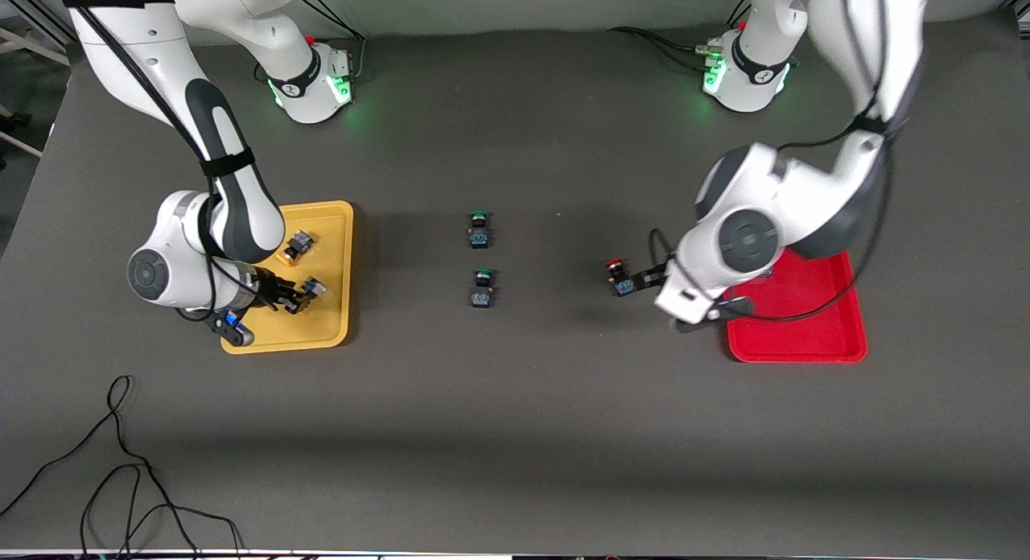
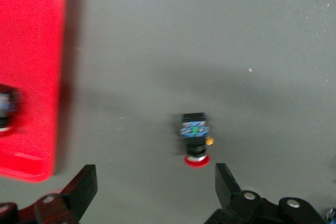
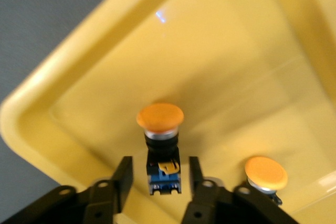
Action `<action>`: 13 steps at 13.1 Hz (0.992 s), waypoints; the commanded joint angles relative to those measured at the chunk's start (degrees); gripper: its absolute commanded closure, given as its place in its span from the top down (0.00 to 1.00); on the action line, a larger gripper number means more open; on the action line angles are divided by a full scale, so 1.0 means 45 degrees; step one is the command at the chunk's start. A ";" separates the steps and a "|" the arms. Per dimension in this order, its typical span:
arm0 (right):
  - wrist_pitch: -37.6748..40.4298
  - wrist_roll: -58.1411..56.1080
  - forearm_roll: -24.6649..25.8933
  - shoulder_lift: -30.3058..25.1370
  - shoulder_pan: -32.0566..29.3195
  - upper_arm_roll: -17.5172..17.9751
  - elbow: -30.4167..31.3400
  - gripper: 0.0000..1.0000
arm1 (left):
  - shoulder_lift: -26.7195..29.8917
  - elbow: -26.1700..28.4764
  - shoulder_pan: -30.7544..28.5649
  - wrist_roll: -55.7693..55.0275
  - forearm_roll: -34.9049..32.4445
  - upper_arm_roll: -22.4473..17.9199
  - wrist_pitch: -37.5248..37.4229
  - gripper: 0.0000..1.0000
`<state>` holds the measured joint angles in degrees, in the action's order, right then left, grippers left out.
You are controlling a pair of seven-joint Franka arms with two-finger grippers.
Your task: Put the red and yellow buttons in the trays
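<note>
Over yellow tray (image 1: pixel 334 327): right gripper (image 3: pixel 157 174), fingers around orange-capped button (image 3: pixel 160 137); second one (image 1: pixel 294 246) in tray. Beside red tray (image 1: pixel 813 335): left gripper (image 2: pixel 155 184), fingers spread, near red-capped button (image 2: pixel 195 137) on table.

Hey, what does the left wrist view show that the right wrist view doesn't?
Only the left wrist view shows the shallow red plastic tray with a blurred button inside, plus a red-capped push-button switch lying on the dark grey table, ahead of the open left end effector.

Only the right wrist view shows the shallow yellow plastic tray, an orange-yellow-capped switch between the right end effector fingers, and a second orange-yellow-capped switch beside it.

Both show the table and their own end effector.
</note>
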<state>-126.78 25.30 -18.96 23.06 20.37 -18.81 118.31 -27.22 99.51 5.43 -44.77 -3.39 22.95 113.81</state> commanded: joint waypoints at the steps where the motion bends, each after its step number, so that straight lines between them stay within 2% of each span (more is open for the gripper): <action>1: 0.1642 -0.0407 -0.0161 -0.1332 0.0064 -0.0448 -0.0623 1.00 | -0.1058 0.0051 0.0453 -0.0441 -0.0107 -0.0140 0.1382 1.00; 3: 0.3457 -0.0542 0.0207 -0.2229 0.0064 -0.0587 -0.1716 1.00 | -0.1314 0.0850 0.0551 -0.0441 -0.0127 -0.0140 0.2611 1.00; 4: 0.4027 -0.0524 0.0964 -0.2930 0.0083 -0.0548 -0.2089 1.00 | -0.1373 0.1300 0.0609 -0.0441 -0.0127 -0.0140 0.3218 1.00; 6: 0.4169 -0.0563 0.1984 -0.4395 0.0161 -0.0315 -0.2151 1.00 | -0.1510 0.1732 0.0843 -0.0461 -0.0127 -0.0159 0.3808 1.00; 8: 0.4208 -0.0563 0.3036 -0.5743 0.0103 0.0386 -0.2151 1.00 | -0.1530 0.1948 0.0922 -0.0617 -0.0146 -0.0159 0.3907 0.99; 10: 0.4752 -0.0582 0.4035 -0.6684 -0.0246 0.1226 -0.2325 1.00 | -0.1530 0.2240 0.1155 -0.0888 -0.0185 -0.0217 0.4256 0.95; 12: 0.5533 -0.1435 0.4097 -0.7077 -0.0929 0.2183 -0.2871 1.00 | -0.1510 0.2592 0.1176 -0.1047 -0.0283 -0.0218 0.4843 0.70; 13: 0.5884 -0.2196 0.4116 -0.7078 -0.1261 0.2419 -0.3222 1.00 | -0.1510 0.2612 0.1176 -0.1066 -0.0283 -0.0218 0.4884 0.50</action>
<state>-103.12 21.14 -1.66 -8.62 17.84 -10.32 106.34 -35.39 109.36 9.69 -47.86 -3.83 22.86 133.98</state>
